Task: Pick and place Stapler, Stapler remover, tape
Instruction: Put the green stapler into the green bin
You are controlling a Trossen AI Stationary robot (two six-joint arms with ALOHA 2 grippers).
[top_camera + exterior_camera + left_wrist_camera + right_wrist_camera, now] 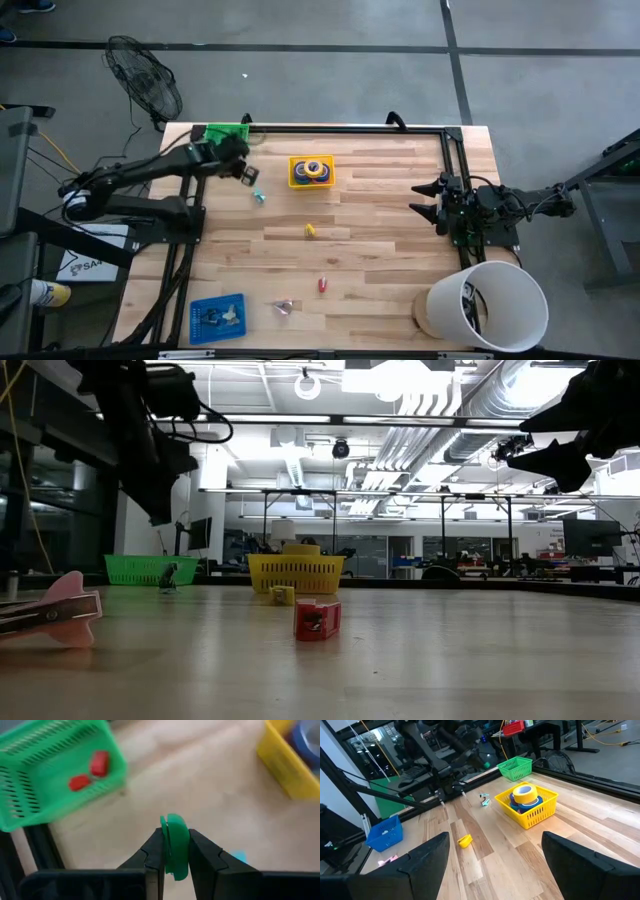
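Currently L gripper [175, 857] clamped on small green piece [175, 845], carried above table near green basket [55, 775], prob. for a drop there, since two red pieces [90, 772] already lie inside; only L wrist view shows that. R gripper [432, 200] wide open, empty, waiting at table's R edge. Tape rolls [525, 796] stacked in yellow basket [532, 812]: R wrist view shows blue under yellow; low view shows only basket wall and top of yellow roll. Loose yellow piece [310, 231] and red piece [322, 285] on table [380, 260]. Stapler not clearly identifiable.
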